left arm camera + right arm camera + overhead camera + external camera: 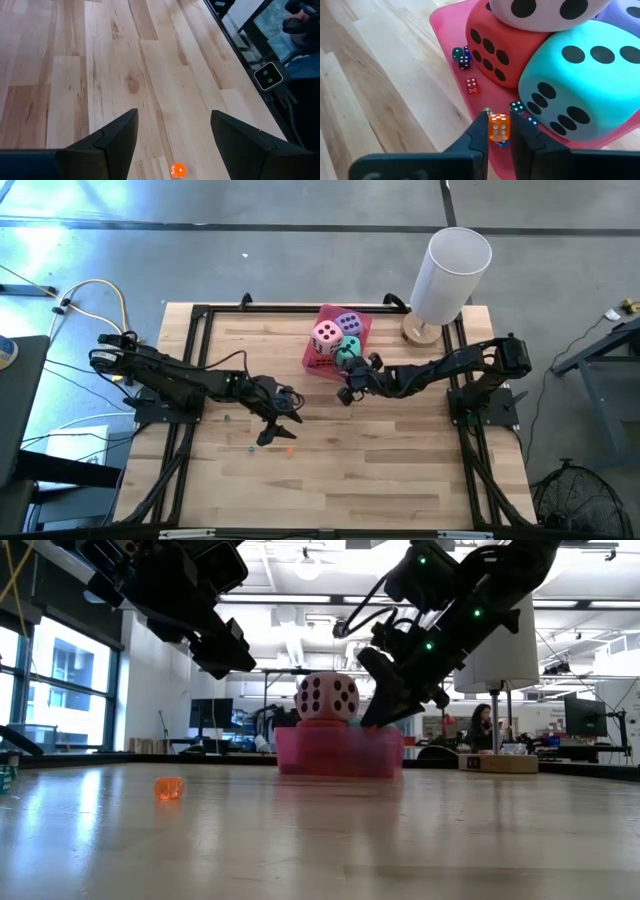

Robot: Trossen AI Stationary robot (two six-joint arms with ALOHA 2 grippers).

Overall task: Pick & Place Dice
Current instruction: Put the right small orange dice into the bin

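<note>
on your left, the left hand point(282, 430) hovers over bare wood of the surface point(380, 470), its two fingers point(112, 145) spread wide with nothing between them. just beside it one tiny orange die point(291, 450) lies loose on the wood — in the left wrist view it sits between and just short of the fingertips. two more tiny specks lie near it on the wood, one dark point(227, 418) and one bluish point(251, 448); what they are you cannot tell.

move right to the middle and you find one pink tray point(312, 358), holding all four big soft dice: the pink die point(325, 335) perched on top, the purple die point(348, 323) behind it, the teal die point(348, 350) at the near side, and the red die point(492, 42) underneath, plain only in the right wrist view. in that view you can count about eight tiny dice on the tray floor, among them one red point(472, 85) and a dark pair point(461, 56).

the right hand point(498, 132) hangs at the tray's near edge, beside the teal die — pressed together on a second small orange die point(498, 127).

far right, one white cylinder point(452, 275) stands on a wooden base at the surface's corner.
</note>
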